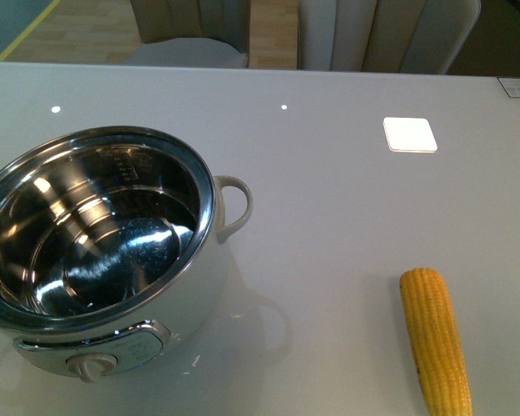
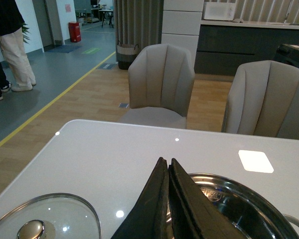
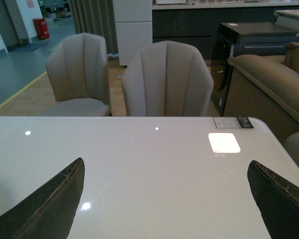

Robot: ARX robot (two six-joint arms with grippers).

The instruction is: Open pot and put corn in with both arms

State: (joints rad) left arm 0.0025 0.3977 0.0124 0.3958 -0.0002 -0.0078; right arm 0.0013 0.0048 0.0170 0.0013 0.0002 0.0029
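- The pot (image 1: 199, 290) stands open and the lid (image 2: 45, 219) lies on the table (image 1: 329, 217) beside it, so the corn is your job now.
- The corn (image 1: 435, 338) lies flat on the table, well right of the pot.
- Your right gripper (image 3: 165, 164) is spread wide and empty, with the corn out of its view. Lower it over the cob's middle, fingers across its width.
- The cob will likely roll, so close squarely.
- Your left gripper (image 2: 168, 162) is pressed together, empty, by the pot's rim. Clear it from the mouth.
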